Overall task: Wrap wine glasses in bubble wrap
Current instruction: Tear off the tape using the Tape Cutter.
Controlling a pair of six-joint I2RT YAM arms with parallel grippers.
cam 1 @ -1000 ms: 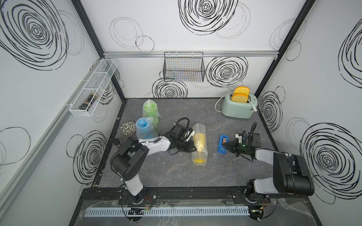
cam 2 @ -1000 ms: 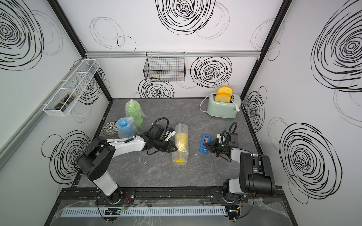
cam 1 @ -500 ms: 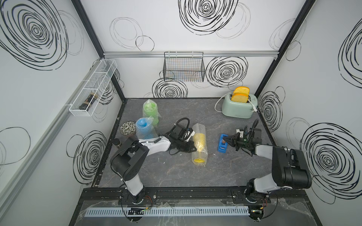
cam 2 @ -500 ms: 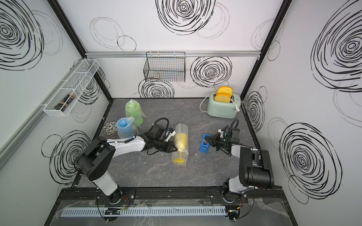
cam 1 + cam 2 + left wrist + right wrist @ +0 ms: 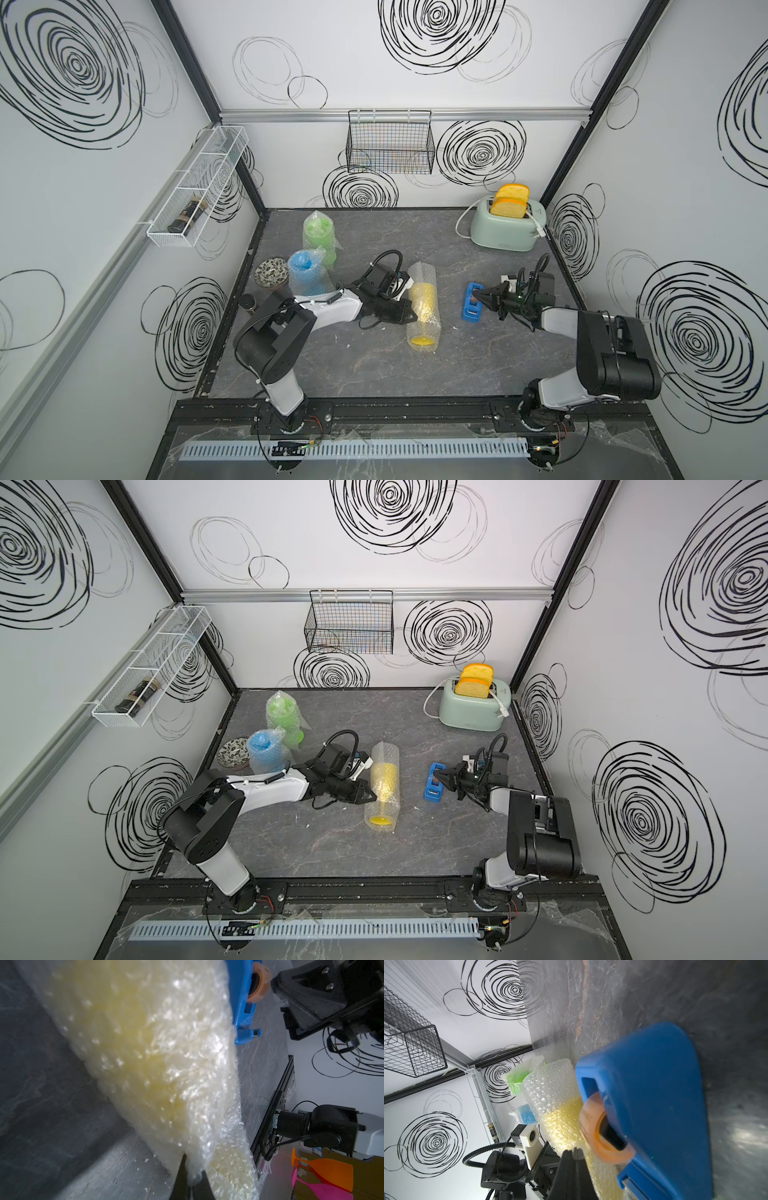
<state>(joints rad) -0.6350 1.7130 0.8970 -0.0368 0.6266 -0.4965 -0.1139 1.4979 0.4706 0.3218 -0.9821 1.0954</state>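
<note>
Bubble wrap (image 5: 422, 272) sleeves the yellow wine glass (image 5: 424, 305), which lies on the bench (image 5: 374, 374) just beside the tape dispenser (image 5: 471, 309). Left claw (image 5: 193, 1174) is closed, pinching the wrap's loose seam. Right claw (image 5: 478, 296) is closed too, tips at the dispenser; whether it holds tape I cannot tell. The film looks light, soft and springy, so it is likely to unroll and is best held at the seam. Green wine glass (image 5: 318, 237) and blue wine glass (image 5: 305, 274), both wrapped, stand well apart from the dispenser. Open bench lies before it.
</note>
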